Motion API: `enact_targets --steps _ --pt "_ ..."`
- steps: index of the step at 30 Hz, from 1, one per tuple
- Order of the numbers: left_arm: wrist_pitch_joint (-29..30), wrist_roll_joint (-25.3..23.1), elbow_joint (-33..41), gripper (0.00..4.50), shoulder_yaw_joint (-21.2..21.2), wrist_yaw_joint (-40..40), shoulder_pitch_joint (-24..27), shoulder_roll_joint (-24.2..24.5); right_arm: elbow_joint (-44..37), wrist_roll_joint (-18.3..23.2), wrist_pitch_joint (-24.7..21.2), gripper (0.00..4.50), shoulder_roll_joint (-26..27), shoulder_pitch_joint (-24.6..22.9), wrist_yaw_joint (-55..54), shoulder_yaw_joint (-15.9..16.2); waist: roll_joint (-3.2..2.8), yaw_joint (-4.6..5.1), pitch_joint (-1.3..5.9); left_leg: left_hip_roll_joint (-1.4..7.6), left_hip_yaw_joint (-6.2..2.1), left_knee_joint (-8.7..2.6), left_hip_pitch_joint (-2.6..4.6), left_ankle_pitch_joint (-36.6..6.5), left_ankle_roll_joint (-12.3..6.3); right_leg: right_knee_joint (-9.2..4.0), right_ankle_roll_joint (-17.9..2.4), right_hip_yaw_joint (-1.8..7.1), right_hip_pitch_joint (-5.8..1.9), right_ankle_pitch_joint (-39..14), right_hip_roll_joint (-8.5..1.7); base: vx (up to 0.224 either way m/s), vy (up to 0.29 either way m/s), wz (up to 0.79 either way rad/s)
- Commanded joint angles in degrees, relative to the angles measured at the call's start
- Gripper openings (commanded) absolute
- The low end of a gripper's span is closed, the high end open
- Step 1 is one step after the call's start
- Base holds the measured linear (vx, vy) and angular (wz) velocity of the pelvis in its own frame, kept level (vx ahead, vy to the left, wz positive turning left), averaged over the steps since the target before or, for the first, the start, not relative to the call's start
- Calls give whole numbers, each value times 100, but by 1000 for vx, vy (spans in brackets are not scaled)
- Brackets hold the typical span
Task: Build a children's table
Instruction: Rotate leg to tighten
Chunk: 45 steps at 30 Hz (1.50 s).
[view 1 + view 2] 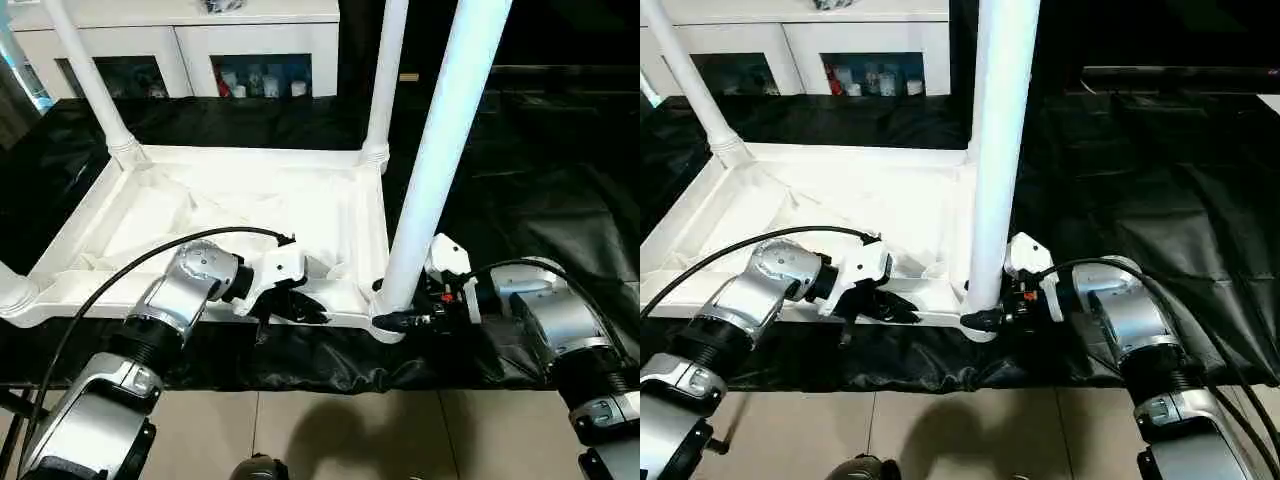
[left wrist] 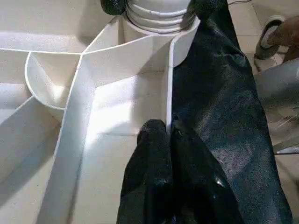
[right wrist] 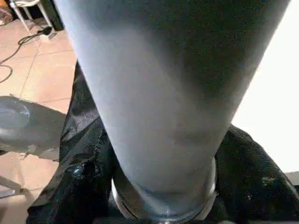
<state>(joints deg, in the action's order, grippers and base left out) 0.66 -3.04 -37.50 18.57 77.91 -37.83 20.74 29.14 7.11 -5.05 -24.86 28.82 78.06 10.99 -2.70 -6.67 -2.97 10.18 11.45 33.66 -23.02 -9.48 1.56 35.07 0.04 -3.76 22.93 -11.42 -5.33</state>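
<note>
The white tabletop (image 1: 250, 157) lies underside up on black cloth. Two legs stand in its far sockets, one at the left (image 1: 90, 80) and one at the right (image 1: 385, 80). A third leg (image 1: 440, 150) stands upright in the near-right socket. My right gripper (image 1: 400, 320) hugs that leg's flared base, one finger on each side, and the leg (image 3: 163, 93) looms close in the right wrist view. My left gripper (image 1: 295, 308) is shut on the tabletop's thin near rim (image 2: 168, 84), left of that socket.
A white glass-door cabinet (image 1: 190, 40) stands behind the tabletop. Black cloth (image 1: 520, 180) covers the work surface out to the right. Tiled floor (image 1: 350, 430) lies below the near edge. A black cable (image 1: 120, 275) arcs over my left forearm.
</note>
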Motion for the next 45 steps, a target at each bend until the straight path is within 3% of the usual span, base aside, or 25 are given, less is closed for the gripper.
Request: enact_targets --steps 1,3,5,8,11,18,19,22,27,33,37,45 --pt "0 13 -19 0 -129 -492 -207 -122 -138 87 -232 262 202 -252 -94 162 70 -7 390 361 -148 -356 175 -1061 -498 -334 -1682 238 -253 -293 -384 0 0 0" --pt "74 -106 -123 0 -149 -873 -266 -215 -158 82 -336 261 363 -334 -588 15 67 -3 378 361 -152 -368 171 -1072 -477 -343 -1656 239 -243 -356 -381 0 0 0" --pt "212 -255 -271 0 -165 -1346 -366 -341 -132 71 -303 261 569 -388 -1111 -146 87 19 356 356 -148 -388 181 -1317 -358 -394 -1577 246 -232 -782 -393 0 0 0" --pt "550 -322 -384 0 -293 -2155 -551 -748 61 -81 -476 261 1116 -370 -2495 -459 85 57 348 345 -182 -435 215 -1676 -40 -467 -1363 255 -212 -1522 -417 0 0 0" --pt "791 -420 -348 0 -300 -2698 -637 -1088 230 -155 -617 261 1601 -294 -3517 -673 65 113 341 342 -203 -467 206 -1768 70 -487 -1250 256 -206 -1659 -417 0 0 0" --pt "934 -637 -155 0 -106 -3377 -574 -1696 647 -391 -421 261 2508 20 -5069 -779 33 186 368 304 -194 -455 223 -1762 67 -511 -1212 263 -213 -1385 -403 0 0 0" --pt "854 -669 -102 0 -34 -3357 -522 -1756 660 -380 -319 295 2647 54 -5220 -843 24 174 373 298 -188 -450 210 -1669 8 -507 -1196 267 -222 -1252 -397 0 0 0" --pt "710 -706 -30 0 41 -3266 -439 -1731 622 -375 -259 329 2681 54 -5253 -884 19 175 392 303 -187 -445 194 -1443 -94 -462 -1256 256 -248 -793 -376 0 0 0" --pt "542 -632 136 0 34 -2994 -268 -1522 364 -346 -423 358 2402 -45 -4811 -810 29 177 408 309 -180 -424 184 -1283 -228 -429 -1319 250 -274 -555 -375 0 0 0" --pt "143 -455 303 0 94 -1999 -18 -944 143 -253 -170 358 1514 -140 -3385 -619 46 156 416 315 -148 -372 165 -1107 -424 -382 -1470 237 -289 -252 -366 0 0 0" --pt "-61 -230 232 0 -15 -1197 10 -507 -116 -57 -189 358 780 -148 -1707 -335 40 98 392 337 -140 -370 170 -1213 -451 -391 -1502 232 -268 -499 -365 0 0 0" --pt "-266 -95 38 0 -48 -603 -103 -138 -408 211 -543 358 149 -179 -98 103 55 22 391 358 -139 -369 197 -1263 -435 -377 -1531 245 -242 -570 -368 0 0 0"
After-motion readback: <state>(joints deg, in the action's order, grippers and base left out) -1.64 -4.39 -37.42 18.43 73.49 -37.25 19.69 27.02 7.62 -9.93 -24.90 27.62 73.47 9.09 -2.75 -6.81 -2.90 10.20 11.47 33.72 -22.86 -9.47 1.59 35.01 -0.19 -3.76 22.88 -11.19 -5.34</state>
